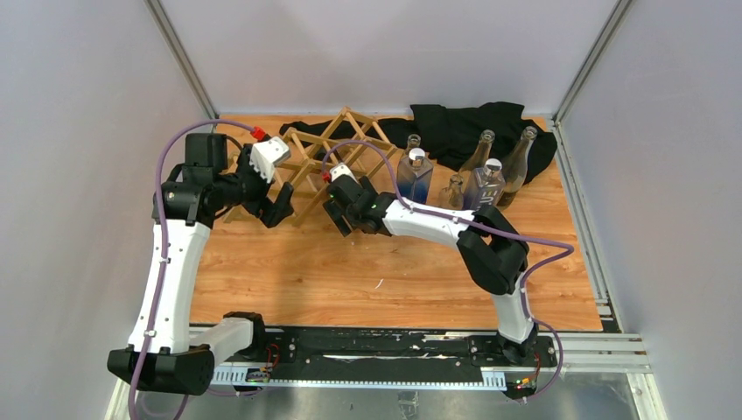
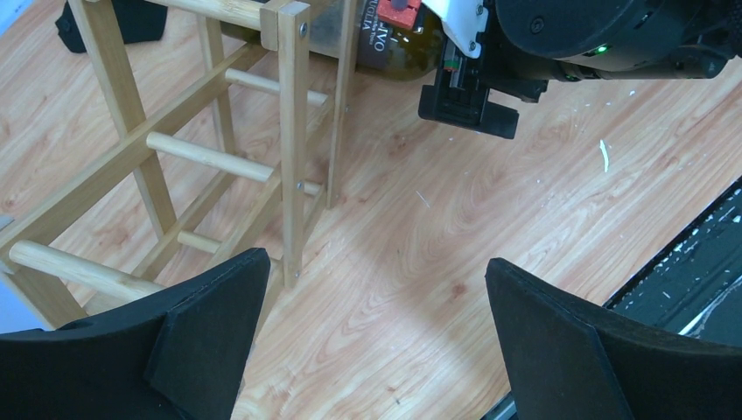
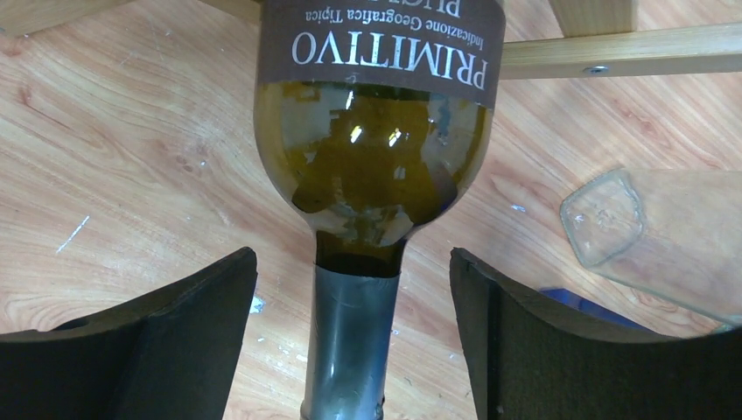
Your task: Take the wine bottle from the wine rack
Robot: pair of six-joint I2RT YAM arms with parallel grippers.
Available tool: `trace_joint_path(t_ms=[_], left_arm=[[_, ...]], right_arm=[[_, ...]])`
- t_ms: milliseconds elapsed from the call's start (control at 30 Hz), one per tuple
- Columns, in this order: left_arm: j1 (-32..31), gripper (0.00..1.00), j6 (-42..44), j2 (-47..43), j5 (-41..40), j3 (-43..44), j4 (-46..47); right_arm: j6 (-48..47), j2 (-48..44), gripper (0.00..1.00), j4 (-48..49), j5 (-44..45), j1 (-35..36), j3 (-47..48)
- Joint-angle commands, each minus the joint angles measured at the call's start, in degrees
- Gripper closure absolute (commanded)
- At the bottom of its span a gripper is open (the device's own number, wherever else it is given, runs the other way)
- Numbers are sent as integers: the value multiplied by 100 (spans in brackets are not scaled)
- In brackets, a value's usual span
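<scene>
The wine rack (image 1: 322, 147), a light wooden lattice, stands at the back of the table; its sticks (image 2: 293, 131) fill the left of the left wrist view. A dark green wine bottle (image 3: 376, 166) with a brown "PRIMITIVO" label lies in the rack, its grey-foiled neck (image 3: 350, 341) pointing at the right wrist camera. My right gripper (image 3: 352, 262) is open astride that neck, with a gap on each side. The bottle (image 2: 394, 48) and the right gripper (image 2: 468, 101) also show in the left wrist view. My left gripper (image 2: 376, 260) hangs wide open and empty over bare wood just in front of the rack's left end (image 1: 276, 210).
Several clear glass bottles (image 1: 416, 171) (image 1: 486, 179) stand to the right of the rack, before a heap of black cloth (image 1: 472, 127). One glass bottle's base (image 3: 604, 214) lies close to the right finger. Grey walls close in the table on three sides.
</scene>
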Motion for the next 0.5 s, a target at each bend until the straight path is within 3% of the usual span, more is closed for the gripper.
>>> trace_joint_path(t_ms=[0, 300, 467], left_arm=[[52, 0, 196, -60, 109, -64, -157], [57, 0, 649, -319, 350, -373, -257], [61, 0, 973, -317, 360, -621, -255]], right_arm=[[191, 127, 17, 155, -79, -111, 169], [269, 238, 38, 470, -182, -137, 6], [483, 235, 60, 555, -421, -159, 25]])
